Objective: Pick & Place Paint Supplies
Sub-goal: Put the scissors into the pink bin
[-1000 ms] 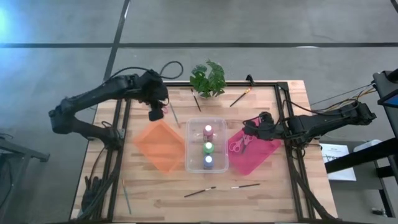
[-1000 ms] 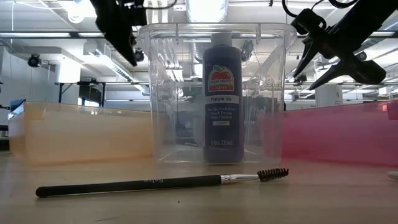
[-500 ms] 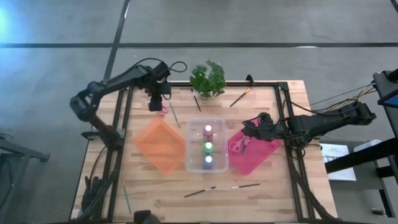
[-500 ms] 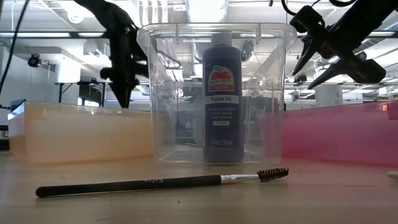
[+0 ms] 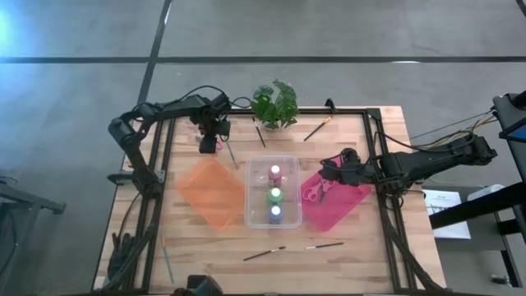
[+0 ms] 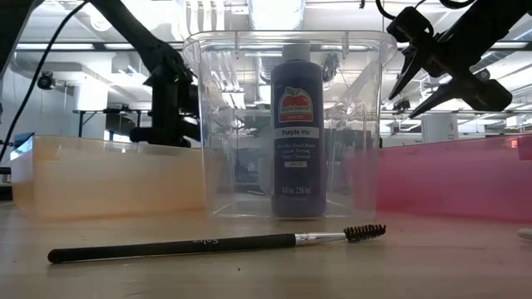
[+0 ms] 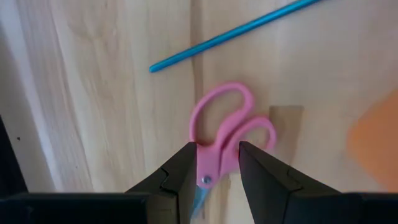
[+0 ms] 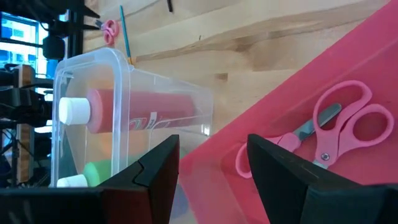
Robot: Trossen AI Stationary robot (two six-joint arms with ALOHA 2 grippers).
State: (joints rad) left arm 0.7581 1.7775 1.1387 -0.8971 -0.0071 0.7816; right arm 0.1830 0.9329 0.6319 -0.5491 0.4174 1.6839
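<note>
The left gripper (image 7: 216, 163) points down at the table's far left, its fingers open over pink scissors (image 7: 224, 140) lying on the wood beside a blue brush (image 7: 230, 34). The right gripper (image 5: 331, 167) hovers spread above a second pair (image 8: 323, 137) in the pink tray (image 5: 349, 200). Three bottles stand in the clear bin (image 5: 255, 215); the nearest (image 6: 297, 133) reads "Purple Iris"
</note>
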